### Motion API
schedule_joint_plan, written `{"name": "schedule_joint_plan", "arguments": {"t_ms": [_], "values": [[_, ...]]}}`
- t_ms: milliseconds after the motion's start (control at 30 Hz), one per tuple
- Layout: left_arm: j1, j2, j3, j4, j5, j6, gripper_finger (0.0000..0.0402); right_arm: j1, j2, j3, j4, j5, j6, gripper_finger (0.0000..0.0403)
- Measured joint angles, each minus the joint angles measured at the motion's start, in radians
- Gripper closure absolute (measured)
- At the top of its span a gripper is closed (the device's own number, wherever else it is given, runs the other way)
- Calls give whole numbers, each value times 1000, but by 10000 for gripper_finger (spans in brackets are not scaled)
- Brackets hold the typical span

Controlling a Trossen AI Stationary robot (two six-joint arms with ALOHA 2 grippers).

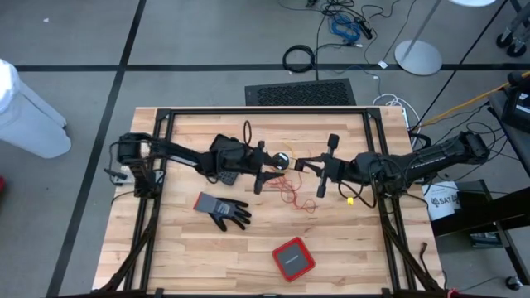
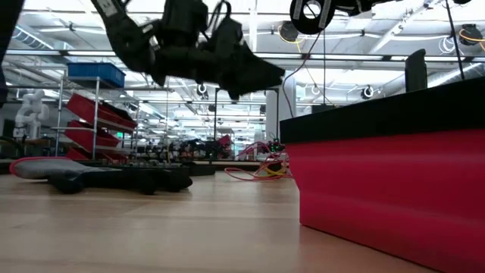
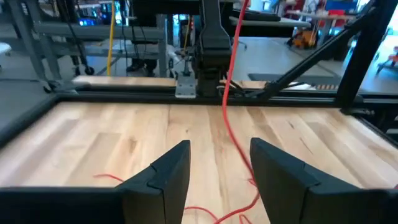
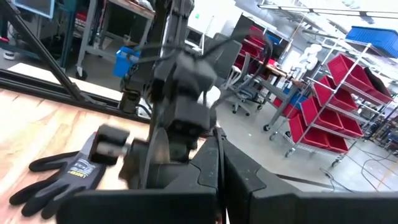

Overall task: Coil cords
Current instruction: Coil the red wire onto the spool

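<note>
The red cord (image 1: 290,194) lies in loose loops on the wooden table between my two grippers. One strand (image 3: 235,124) rises from the loops and leaves the top of the left wrist view. My left gripper (image 3: 219,155) is well above the table and open, with a finger on either side of that strand and no contact visible. My right gripper (image 1: 300,163) is higher, opposite the left one, and shut (image 4: 221,165). A bit of yellow cord (image 2: 276,170) shows among the red loops (image 2: 254,176) in the low view. My right gripper is shut on the red cord, but its own fingers (image 4: 208,171) hide where they meet it. The fingers point about level, toward the table's left side. Below them the strand (image 3: 231,74) runs nearly straight down to the loops, which rest on the table.
A grey glove (image 1: 224,211) lies on the table just in front of the left gripper. A red box (image 1: 292,258) stands near the front edge. Black frame rails (image 1: 265,112) run along the far edge and both sides.
</note>
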State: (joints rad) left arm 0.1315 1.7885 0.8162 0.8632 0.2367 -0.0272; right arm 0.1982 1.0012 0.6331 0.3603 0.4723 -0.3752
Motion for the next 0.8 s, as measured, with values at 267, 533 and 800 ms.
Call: {"name": "schedule_joint_plan", "arguments": {"t_ms": [267,533,800], "values": [[-4,158,0,236,8,-141,228,0,0,0,-8,-1,4,403],[-16,203,1,297,6,-173,272,0,0,1,-55,-2,26,403],[-34,199,1,287,-57,-121,391,0,0,1,-74,-1,42,403]]}}
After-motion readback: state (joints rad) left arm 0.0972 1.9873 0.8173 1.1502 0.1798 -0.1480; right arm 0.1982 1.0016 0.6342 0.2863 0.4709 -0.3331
